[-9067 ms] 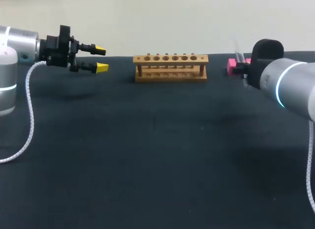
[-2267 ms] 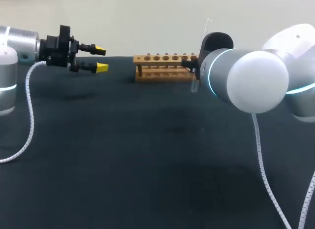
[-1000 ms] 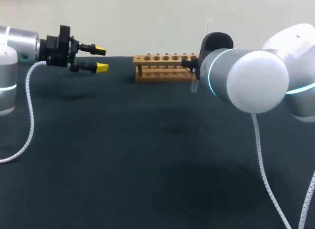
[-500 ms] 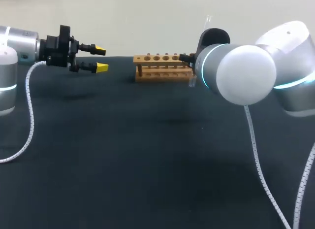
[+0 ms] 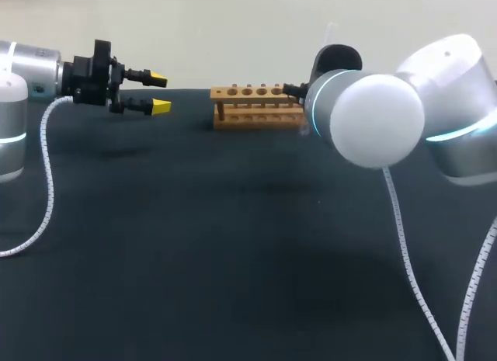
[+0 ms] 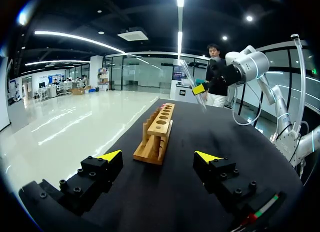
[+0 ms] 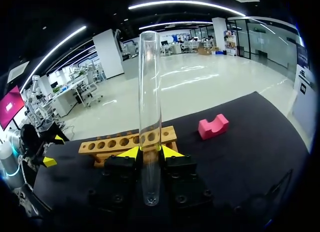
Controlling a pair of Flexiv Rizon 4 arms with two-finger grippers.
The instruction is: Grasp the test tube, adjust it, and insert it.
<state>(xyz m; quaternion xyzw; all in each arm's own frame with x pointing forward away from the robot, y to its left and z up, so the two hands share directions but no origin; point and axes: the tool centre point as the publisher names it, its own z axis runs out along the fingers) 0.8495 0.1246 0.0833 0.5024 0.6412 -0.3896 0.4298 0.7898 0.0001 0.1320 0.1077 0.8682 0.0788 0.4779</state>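
Head view, left to right: your left claw [image 5: 159, 93] hangs released over the bench's [image 5: 194, 244] far left end, unmoved throughout. The wooden rack [image 5: 256, 106] stands mid-bench at the back. Your right claw [image 7: 150, 153] has swung in from the bench's right end and, in the last half second, edged a little further left. It is clenched on the test tube [image 7: 150, 107], held roughly upright just by the rack's right end. The pink block [image 7: 213, 127] is left behind, beyond the rack. Reading: grasp and adjustment look done; what remains is lining up over a hole and lowering.
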